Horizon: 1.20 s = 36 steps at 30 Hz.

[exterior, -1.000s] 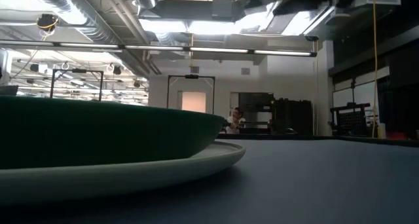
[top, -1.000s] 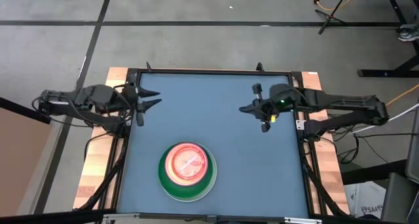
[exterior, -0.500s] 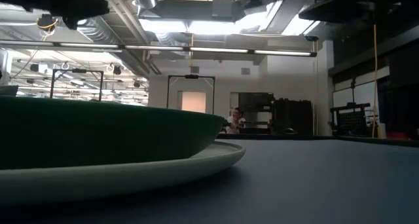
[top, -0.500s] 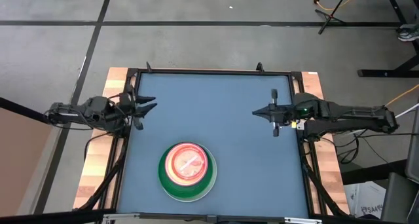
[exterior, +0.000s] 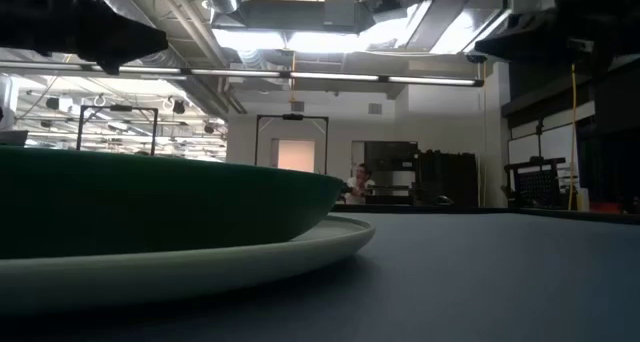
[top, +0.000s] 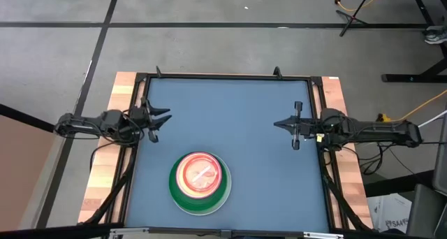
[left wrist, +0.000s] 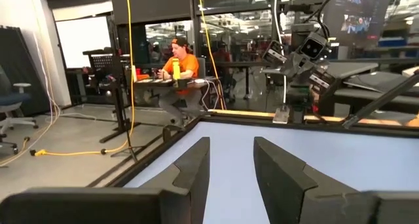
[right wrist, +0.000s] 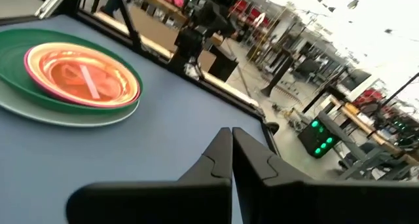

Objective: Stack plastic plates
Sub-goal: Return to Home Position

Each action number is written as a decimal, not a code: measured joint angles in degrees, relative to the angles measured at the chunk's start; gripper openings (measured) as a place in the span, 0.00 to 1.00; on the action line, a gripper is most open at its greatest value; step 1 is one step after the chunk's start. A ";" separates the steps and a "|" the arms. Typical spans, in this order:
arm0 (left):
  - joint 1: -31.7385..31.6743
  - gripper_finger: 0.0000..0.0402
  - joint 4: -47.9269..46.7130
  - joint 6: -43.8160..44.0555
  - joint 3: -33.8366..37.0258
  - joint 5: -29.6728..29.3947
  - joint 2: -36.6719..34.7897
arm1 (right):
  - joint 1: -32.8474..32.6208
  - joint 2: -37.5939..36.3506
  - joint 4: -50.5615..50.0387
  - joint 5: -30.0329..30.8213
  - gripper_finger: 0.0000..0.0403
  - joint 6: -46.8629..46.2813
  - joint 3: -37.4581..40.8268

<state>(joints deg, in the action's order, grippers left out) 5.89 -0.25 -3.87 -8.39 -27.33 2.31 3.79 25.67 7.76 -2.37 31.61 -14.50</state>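
Note:
The plastic plates [top: 200, 182] stand in one stack near the table's near edge, left of the middle: a white one at the bottom, a dark green one [exterior: 150, 197] on it, then pink and orange ones [right wrist: 82, 74] on top. My left gripper [top: 163, 117] is open at the table's left edge, pointing level toward the right. My right gripper [top: 277, 124] is shut at the right edge, pointing level toward the left. Both are well clear of the stack.
The blue table top [top: 230, 106] has a dark raised frame around it. A person sits at a desk [left wrist: 177, 60] in the room beyond the table.
Both arms have drawn back and sunk: my left gripper toward the table's left edge, my right gripper toward the right edge, each tipping up from a downward slant toward level. The stack of plates has not moved.

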 joint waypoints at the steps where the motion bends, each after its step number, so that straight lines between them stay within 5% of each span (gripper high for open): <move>1: 0.00 0.28 0.03 -0.40 0.24 -0.02 -0.20 | 0.00 -0.46 1.27 -0.02 0.00 -0.06 1.10; 18: 0.00 0.28 -0.02 2.47 5.33 -0.14 -0.57 | 0.00 -4.06 16.42 -0.17 0.00 -2.92 13.90; 36: 0.00 0.28 0.79 -1.26 6.72 -3.37 -0.59 | 0.00 -17.32 5.45 -2.65 0.00 -3.01 14.08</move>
<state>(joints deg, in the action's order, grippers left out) 5.89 0.54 -5.13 -1.67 -30.70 1.72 3.79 8.36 13.21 -5.02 28.60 -0.43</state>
